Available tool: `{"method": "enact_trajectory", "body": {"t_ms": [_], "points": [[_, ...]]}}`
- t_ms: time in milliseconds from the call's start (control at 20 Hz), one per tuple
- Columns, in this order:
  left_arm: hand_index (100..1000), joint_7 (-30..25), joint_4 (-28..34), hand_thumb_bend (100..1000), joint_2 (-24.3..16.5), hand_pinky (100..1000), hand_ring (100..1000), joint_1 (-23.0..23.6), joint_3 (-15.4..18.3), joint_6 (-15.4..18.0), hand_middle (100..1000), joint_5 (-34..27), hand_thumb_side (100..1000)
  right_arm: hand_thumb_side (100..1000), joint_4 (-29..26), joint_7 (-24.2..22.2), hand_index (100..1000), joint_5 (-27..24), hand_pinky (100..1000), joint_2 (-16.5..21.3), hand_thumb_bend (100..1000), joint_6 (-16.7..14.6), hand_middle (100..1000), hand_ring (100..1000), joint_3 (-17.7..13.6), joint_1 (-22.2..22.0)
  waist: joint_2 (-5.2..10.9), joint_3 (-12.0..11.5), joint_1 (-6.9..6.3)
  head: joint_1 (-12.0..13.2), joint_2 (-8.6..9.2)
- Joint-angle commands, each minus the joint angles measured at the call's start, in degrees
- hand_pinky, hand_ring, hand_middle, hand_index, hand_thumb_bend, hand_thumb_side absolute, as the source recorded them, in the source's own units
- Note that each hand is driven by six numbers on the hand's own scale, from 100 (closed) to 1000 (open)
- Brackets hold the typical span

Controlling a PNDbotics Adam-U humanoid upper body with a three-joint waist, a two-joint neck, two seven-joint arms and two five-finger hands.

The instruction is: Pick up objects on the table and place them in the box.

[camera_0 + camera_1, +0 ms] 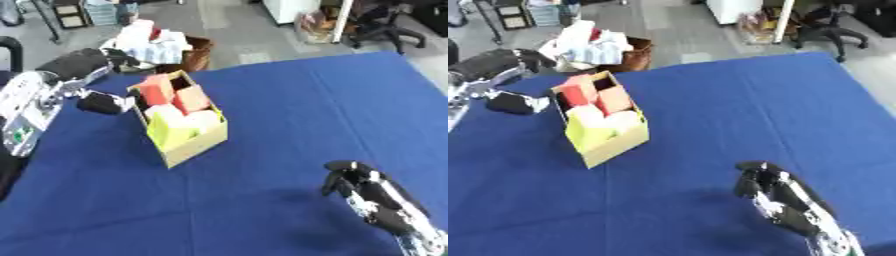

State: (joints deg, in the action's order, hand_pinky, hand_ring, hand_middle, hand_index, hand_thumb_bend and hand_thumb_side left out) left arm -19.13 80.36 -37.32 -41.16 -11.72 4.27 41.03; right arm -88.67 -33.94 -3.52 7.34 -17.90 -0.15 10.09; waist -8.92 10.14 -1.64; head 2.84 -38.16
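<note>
Our left hand (103,103) sits just beside the box (194,145), at its left wall; fingers visible, open and empty. The blocks inside (179,112), red, pink, yellow, look light and stiff, best taken by flat sides. No loose objects visible on the blue table (289,100). Our right hand (359,185) hangs curled, empty, with open room around.

No text, label, brand, number or sign can be read on anything here.
</note>
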Motion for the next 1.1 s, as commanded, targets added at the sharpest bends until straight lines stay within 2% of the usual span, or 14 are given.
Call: {"method": "enact_trajectory", "body": {"t_ms": [50,300,550,850,1100], "points": [[905,1.34,6.25,100,-3.27,791,725,1.76,2.77,-2.49,758,-6.28,601,431,-0.72,0.25,781,0.39,570,0.92,100,-0.06,537,577,-0.27,0.63,0.27,-0.13,0.05,-0.42,0.79],[888,4.59,14.51,100,-2.62,779,701,8.96,7.08,-5.24,726,-14.13,629,428,-0.69,0.57,781,0.40,570,0.89,100,-0.10,537,577,-0.51,0.67,0.35,-0.58,0.28,-0.38,0.79],[872,9.80,23.16,100,0.53,766,697,17.57,10.63,-2.95,705,-26.64,630,428,-0.81,0.65,782,0.25,570,0.87,100,-0.09,537,577,-0.62,0.66,0.31,-1.03,0.40,-0.38,1.18],[841,15.88,28.81,100,7.50,733,676,27.92,13.74,-1.04,672,-34.40,672,431,-1.20,0.90,783,-0.11,569,0.80,100,0.02,537,576,-0.72,0.74,0.27,-1.41,0.25,-0.05,0.95],[840,16.59,29.89,100,14.87,729,681,33.16,14.15,0.91,678,-38.29,716,433,-1.53,1.25,786,-0.69,567,0.64,100,0.21,535,574,-0.70,0.69,0.43,-1.70,0.33,1.52,-0.44]]}}
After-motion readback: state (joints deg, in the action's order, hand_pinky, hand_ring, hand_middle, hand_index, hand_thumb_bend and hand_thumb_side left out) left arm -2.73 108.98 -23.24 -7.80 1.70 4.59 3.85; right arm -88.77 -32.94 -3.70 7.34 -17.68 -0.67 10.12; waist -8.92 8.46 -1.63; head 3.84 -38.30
